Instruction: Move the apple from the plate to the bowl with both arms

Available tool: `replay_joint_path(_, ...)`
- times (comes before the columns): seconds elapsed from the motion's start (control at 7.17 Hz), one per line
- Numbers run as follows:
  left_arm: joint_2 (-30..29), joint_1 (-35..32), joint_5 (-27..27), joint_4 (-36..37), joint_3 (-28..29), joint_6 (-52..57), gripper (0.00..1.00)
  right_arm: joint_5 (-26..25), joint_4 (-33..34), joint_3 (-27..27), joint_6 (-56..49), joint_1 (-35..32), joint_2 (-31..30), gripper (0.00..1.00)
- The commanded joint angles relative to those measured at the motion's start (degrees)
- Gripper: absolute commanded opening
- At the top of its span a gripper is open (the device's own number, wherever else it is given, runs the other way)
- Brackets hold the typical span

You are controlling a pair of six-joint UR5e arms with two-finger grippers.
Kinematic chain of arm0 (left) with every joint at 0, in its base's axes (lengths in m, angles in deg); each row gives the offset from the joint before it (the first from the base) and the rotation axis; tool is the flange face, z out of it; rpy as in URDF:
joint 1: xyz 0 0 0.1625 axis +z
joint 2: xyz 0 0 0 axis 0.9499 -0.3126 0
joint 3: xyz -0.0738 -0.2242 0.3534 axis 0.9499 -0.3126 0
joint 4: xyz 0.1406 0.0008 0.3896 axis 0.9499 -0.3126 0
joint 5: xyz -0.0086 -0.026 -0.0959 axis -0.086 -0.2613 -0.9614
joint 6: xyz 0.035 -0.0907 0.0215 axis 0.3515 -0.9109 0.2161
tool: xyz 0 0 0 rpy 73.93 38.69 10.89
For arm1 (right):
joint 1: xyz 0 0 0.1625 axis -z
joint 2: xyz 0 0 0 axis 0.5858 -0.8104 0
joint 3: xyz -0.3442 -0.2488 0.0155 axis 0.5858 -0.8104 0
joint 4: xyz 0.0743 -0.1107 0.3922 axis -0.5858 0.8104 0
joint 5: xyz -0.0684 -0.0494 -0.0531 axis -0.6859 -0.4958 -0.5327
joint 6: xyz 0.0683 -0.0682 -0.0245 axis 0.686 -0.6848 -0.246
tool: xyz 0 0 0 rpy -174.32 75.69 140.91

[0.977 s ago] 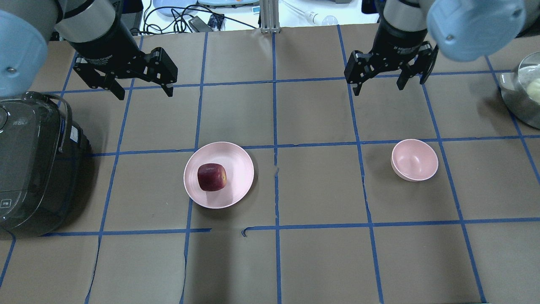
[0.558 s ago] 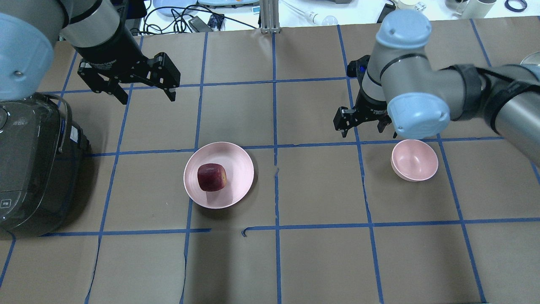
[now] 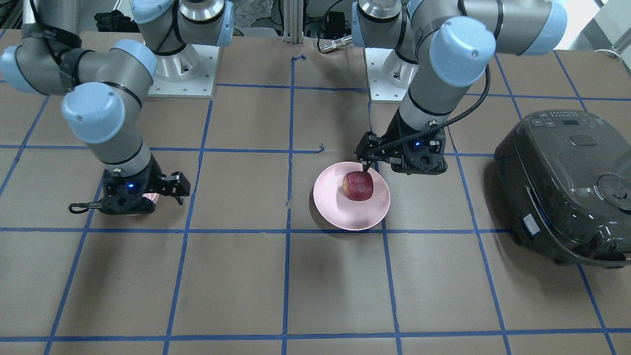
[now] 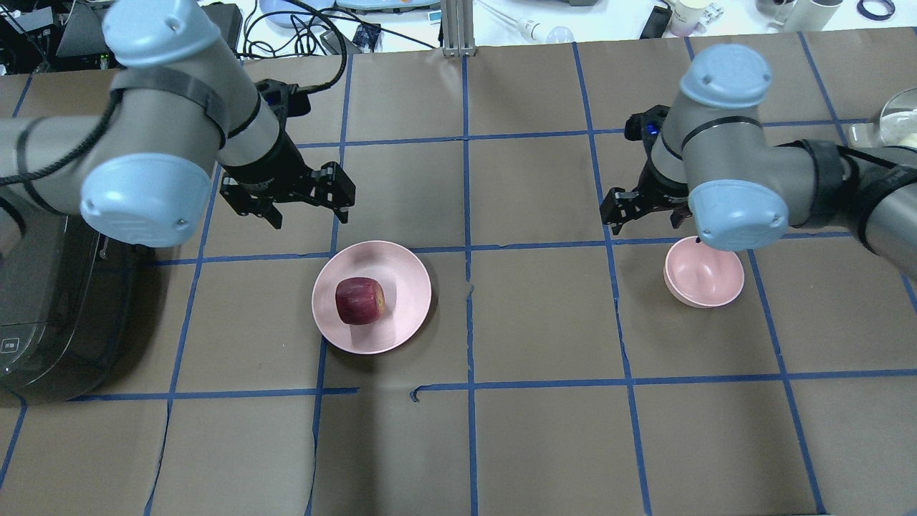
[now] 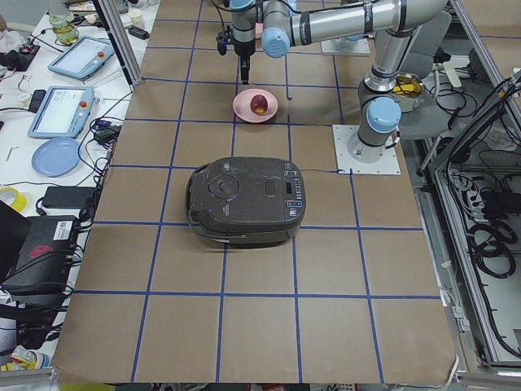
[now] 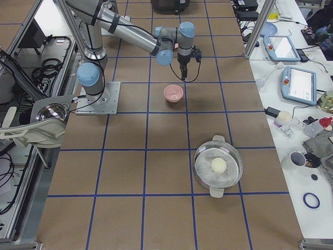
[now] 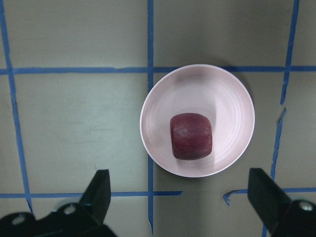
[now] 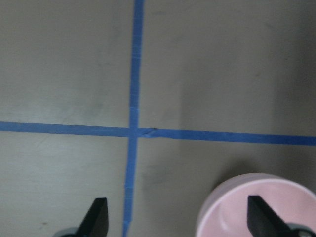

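The dark red apple point(image 4: 360, 301) lies on the flat pink plate point(image 4: 410, 285), left of the table's middle. It also shows in the left wrist view point(image 7: 191, 136), centred on the plate point(image 7: 224, 96). My left gripper point(image 4: 310, 215) is open and empty, hovering just beyond the plate's far rim. The small pink bowl point(image 4: 706, 276) stands empty on the right. My right gripper point(image 4: 648, 215) is open and empty beside the bowl's far left edge. The right wrist view shows the bowl's rim point(image 8: 256, 197) at the lower right.
A dark rice cooker point(image 4: 50, 301) stands at the table's left end, close to my left arm. A steel pot point(image 6: 218, 165) with a pale round thing inside sits at the right end. Blue tape lines grid the brown table cover.
Both arms have swung in and come down. My left gripper moved right, toward the plate. My right gripper moved toward the bowl. Both stay open. Apple, plate and bowl have not moved.
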Motion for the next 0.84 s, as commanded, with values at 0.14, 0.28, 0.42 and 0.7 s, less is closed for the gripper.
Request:
replay_joint_path(0.14,-5.6,-0.3,2.7,11.5,-9.2,0.5,0.98,-0.1,1.0,5.0,-16.1,13.1,0.0,1.0)
replay_joint_path(0.28,-7.5,-0.7,2.5,13.8,-10.0,0.3,0.98,-0.1,3.5,6.9,-16.7,13.7,0.1,1.0)
replay_joint_path(0.42,-9.2,-2.1,2.5,15.0,-10.0,0.0,0.98,-0.2,7.1,8.7,-16.7,13.7,0.3,0.98)
replay_joint_path(0.7,-10.8,-3.1,2.5,16.2,-10.0,-1.2,0.98,-0.4,10.0,9.5,-17.7,13.8,1.7,0.0)
